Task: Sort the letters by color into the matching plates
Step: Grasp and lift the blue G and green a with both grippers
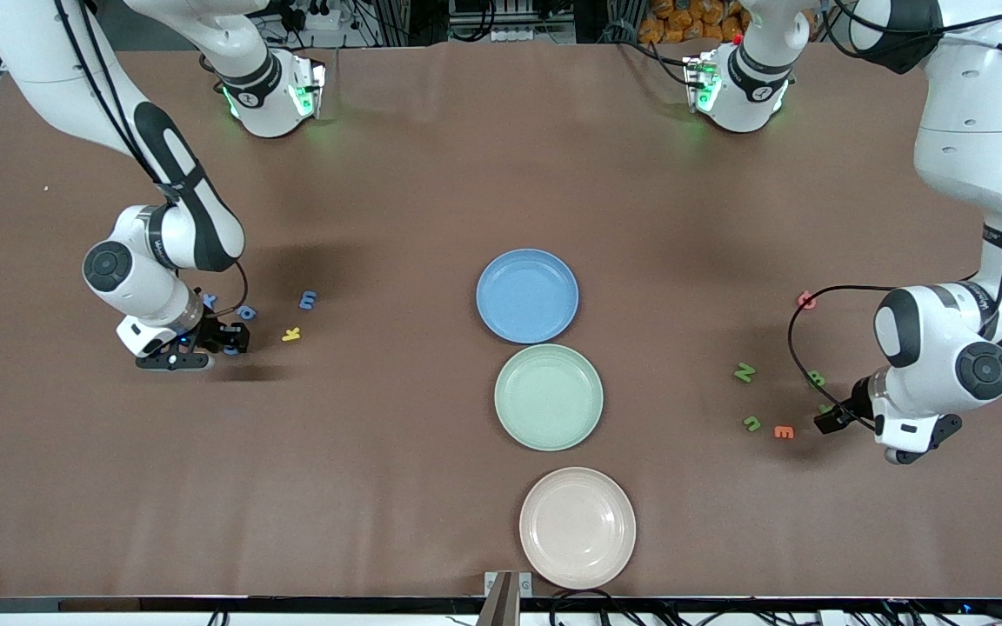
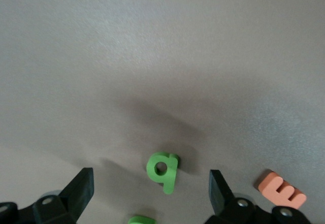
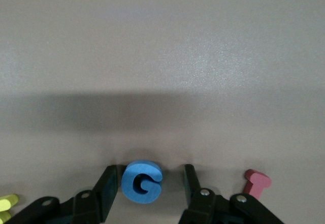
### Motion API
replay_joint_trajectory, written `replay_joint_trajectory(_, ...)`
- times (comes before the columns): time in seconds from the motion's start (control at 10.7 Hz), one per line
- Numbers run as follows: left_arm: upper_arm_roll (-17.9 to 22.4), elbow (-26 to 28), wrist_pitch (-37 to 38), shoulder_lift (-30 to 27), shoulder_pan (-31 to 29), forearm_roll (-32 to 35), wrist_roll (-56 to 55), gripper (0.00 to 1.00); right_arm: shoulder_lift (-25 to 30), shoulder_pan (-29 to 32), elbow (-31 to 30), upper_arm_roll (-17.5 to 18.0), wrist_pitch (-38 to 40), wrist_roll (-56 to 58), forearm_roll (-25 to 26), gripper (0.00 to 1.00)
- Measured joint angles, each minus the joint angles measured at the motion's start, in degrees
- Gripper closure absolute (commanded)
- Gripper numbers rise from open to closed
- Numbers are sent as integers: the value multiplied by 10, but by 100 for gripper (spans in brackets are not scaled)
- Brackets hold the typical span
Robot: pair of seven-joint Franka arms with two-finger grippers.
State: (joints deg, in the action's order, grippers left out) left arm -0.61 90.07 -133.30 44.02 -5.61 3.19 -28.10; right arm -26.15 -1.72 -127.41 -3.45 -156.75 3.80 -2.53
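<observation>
The blue plate [image 1: 527,296] and the green plate [image 1: 548,396] lie empty mid-table. My right gripper [image 1: 227,339] is down on the table among blue letters [image 1: 309,299] [image 1: 246,312]. In the right wrist view it [image 3: 150,176] stands open around a blue G [image 3: 141,182]: one finger touches the letter and the other is a little apart. My left gripper [image 1: 831,420] is low by the green letters [image 1: 744,372] [image 1: 752,423] [image 1: 816,378]. It [image 2: 151,178] is wide open with a green q [image 2: 163,170] lying between its fingers, touching neither.
A cream plate [image 1: 577,527] lies nearest the front camera. A yellow letter [image 1: 291,334] sits by the blue ones. An orange E [image 1: 784,431] [image 2: 282,189] and a pink letter [image 1: 805,300] lie near the green ones. Another pink letter [image 3: 256,182] is beside the right gripper.
</observation>
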Motion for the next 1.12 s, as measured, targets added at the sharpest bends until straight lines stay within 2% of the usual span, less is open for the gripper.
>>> replay_joint_trajectory(0.19,0,-1,-2,7,3,0,0,0,0,0,3,0,0,0,0,85)
replay_joint_trajectory(0.37,0,-1,-3,10,4,0,0,0,0,0,6,1,2,0,0,97)
replay_joint_trajectory(0.47,0,-1,-3,10,4,0,0,14,-1,0,7,1,2,0,0,100)
replay_joint_trajectory(0.56,0,-1,-6,10,4,0,0,44,-1,-1,8,2,2,0,0,100)
replay_joint_trajectory(0.66,0,-2,-13,11,4,9,0,68,-1,-2,10,3,2,0,0,100)
replay_joint_trajectory(0.75,0,-2,-17,11,4,21,0,79,2,-4,15,4,8,0,0,100)
replay_joint_trajectory(0.94,-2,-4,-19,11,5,24,0,96,20,-10,35,6,68,0,0,100)
replay_joint_trajectory(1.03,-3,-5,-19,11,6,24,0,100,35,-14,44,7,99,0,0,100)
replay_joint_trajectory(1.12,-4,-6,-19,11,6,24,-1,100,50,-20,46,8,117,-1,-12,100)
